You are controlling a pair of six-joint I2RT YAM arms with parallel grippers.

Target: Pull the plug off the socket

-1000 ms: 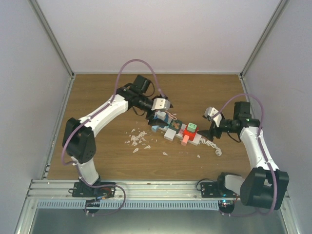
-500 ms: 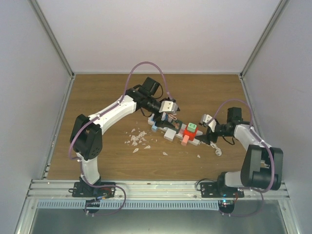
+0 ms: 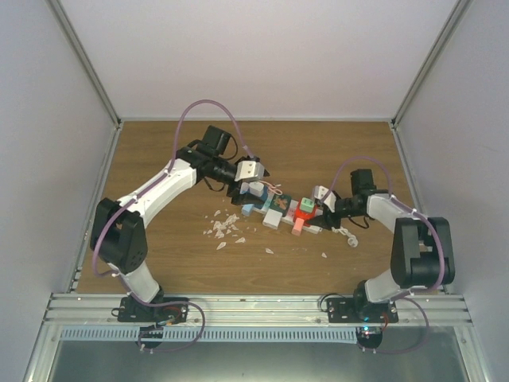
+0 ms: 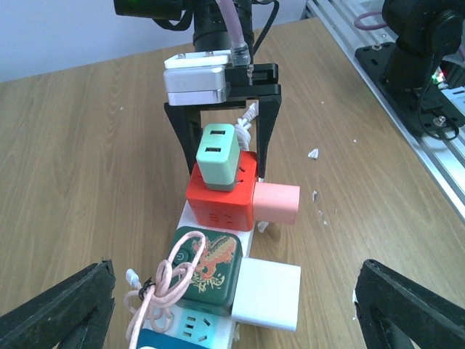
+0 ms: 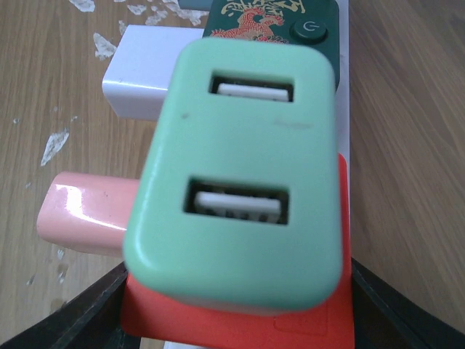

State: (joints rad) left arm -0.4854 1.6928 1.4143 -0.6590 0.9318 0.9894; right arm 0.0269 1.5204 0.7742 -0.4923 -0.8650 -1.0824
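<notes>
Currently the power strip [image 4: 196, 331] is lying near the middle of the bench [image 3: 159, 155]. In the top view it is running from 10 o'clock to 4 o'clock, with its white coiled cord [image 3: 348, 237] trailing off the 4 o'clock end. Toward that end the red cube plug [image 4: 220, 207] is sitting in the strip, carrying a mint USB charger [image 4: 218, 156] on top, with a pink block [image 4: 276, 205] sticking out at its 6 o'clock side. The right tool [image 4: 221, 163] is clamping the red cube plug by its sides, its fingers flanking the mint charger. Crowding the 10 o'clock stretch are a dark green adapter [image 4: 211, 265], a pink tied cord [image 4: 163, 280] lying across it, and a white block [image 4: 269, 294]. The left tool [image 3: 250, 193] is standing wide apart astride that end, holding nothing. White flakes [image 3: 223, 227] are lying on the bench at 8 o'clock of the strip.
</notes>
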